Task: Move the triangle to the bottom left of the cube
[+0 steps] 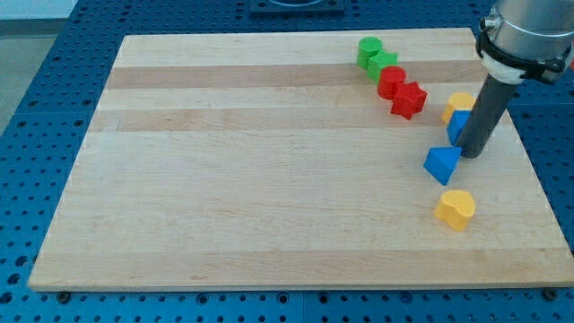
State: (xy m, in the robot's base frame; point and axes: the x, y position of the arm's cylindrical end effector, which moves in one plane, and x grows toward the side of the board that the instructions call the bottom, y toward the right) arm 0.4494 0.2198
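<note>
A blue triangle block (441,164) lies on the wooden board (269,179) at the view's right. A blue cube (457,126) sits just above and right of it, partly hidden behind my rod. My tip (473,154) rests on the board right of the triangle, close to its upper right edge, and just below the cube.
A yellow block (459,104) touches the cube from above. A yellow heart-shaped block (456,209) lies below the triangle. Two red blocks (401,91) and two green blocks (376,56) form a diagonal row at the view's top right. The board's right edge is near.
</note>
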